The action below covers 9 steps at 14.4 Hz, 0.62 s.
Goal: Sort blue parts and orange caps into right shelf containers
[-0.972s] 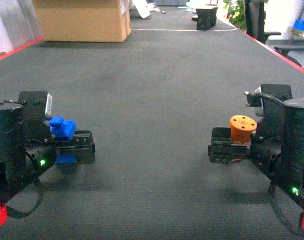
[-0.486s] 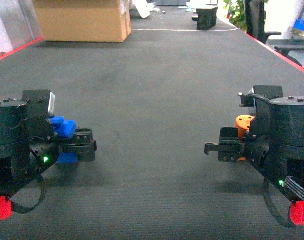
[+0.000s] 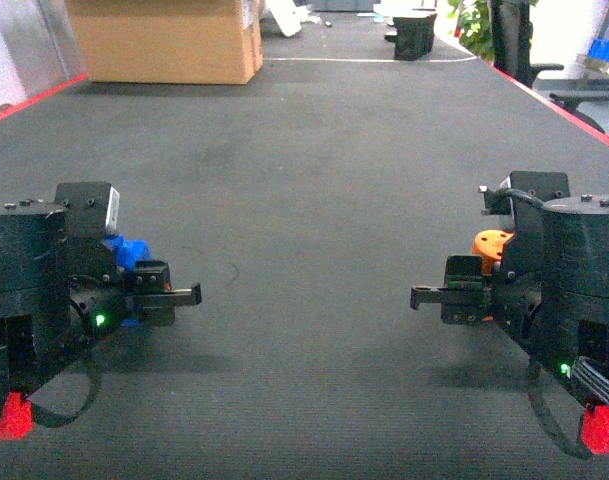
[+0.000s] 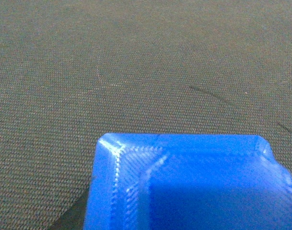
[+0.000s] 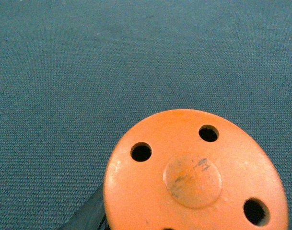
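At the near edge of the dark mat (image 3: 314, 200), the head view shows both arms low and pointing inward at each other. The left gripper (image 3: 169, 293) sits by the near left corner with a blue part (image 3: 127, 252) lodged in it; only a small patch of blue shows above the black housing, the rest being hidden by the wrist. The right gripper (image 3: 449, 296) sits by the near right corner with an orange cap (image 3: 491, 243) in it, and here too just a sliver of orange peeks out beside the wrist body. From this view the jaw tips are too dark and small to judge.

The wrist cameras supply what the head view hides. The left wrist view is filled at the bottom by the blue part (image 4: 193, 184), a flat face with a raised border and bevelled corners, cut off by the lower edge. The right wrist view shows the cap's round face (image 5: 193, 172) with a central disc and 3 clear holes, a 4th barely showing at the bottom edge. Each object sits tight against its camera, so the jaws appear clamped on them, though only a dark finger edge is visible at the lower left of either wrist view.

Farther back, a cardboard box (image 3: 164, 40) stands at the far left corner, and a dark block (image 3: 414, 35) near the far right, partly cropped.
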Available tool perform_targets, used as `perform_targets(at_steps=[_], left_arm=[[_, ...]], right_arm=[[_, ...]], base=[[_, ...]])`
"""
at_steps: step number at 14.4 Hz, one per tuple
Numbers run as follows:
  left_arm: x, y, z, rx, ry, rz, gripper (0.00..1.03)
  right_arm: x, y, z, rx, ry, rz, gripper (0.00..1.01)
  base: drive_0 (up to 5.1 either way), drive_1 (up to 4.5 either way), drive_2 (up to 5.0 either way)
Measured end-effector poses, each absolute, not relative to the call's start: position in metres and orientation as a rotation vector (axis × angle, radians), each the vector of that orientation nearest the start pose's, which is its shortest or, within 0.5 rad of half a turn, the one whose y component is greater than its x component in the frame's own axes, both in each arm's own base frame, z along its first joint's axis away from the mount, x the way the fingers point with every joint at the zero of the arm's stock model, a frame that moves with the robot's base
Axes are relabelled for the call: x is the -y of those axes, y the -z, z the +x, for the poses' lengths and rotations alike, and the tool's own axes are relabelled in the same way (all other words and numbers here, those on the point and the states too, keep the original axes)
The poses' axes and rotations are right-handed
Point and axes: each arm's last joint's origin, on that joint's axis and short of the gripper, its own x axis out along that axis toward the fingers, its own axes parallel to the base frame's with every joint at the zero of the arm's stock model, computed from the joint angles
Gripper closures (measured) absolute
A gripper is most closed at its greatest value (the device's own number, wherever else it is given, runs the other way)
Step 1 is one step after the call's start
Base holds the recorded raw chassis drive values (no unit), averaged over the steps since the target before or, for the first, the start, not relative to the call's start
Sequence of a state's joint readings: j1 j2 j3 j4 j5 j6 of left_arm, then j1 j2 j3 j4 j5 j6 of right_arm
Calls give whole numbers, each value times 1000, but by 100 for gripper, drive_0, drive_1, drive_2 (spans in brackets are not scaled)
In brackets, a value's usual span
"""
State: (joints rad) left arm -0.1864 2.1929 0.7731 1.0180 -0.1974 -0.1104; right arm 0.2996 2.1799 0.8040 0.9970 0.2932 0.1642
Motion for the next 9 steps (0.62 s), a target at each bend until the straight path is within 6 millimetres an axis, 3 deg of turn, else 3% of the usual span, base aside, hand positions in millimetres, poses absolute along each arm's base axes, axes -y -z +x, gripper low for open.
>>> perform_targets(at_steps=[3, 5, 7, 9], left_arm=[[59, -54, 344, -345, -54, -49, 60], [55, -75, 334, -260, -69, -45, 60], [51, -103, 315, -155, -86, -53, 60], [47, -128, 282, -80, -116, -34, 60]], right_arm=[[-96, -70, 339, -316, 27, 65, 55], [-92, -93, 328, -244, 27, 85, 55], [-86, -117, 310, -164, 31, 95, 55], [-75, -138, 282, -96, 49, 97, 55]], base=[[0, 0, 0], [0, 0, 0], [0, 0, 0], [0, 0, 0]])
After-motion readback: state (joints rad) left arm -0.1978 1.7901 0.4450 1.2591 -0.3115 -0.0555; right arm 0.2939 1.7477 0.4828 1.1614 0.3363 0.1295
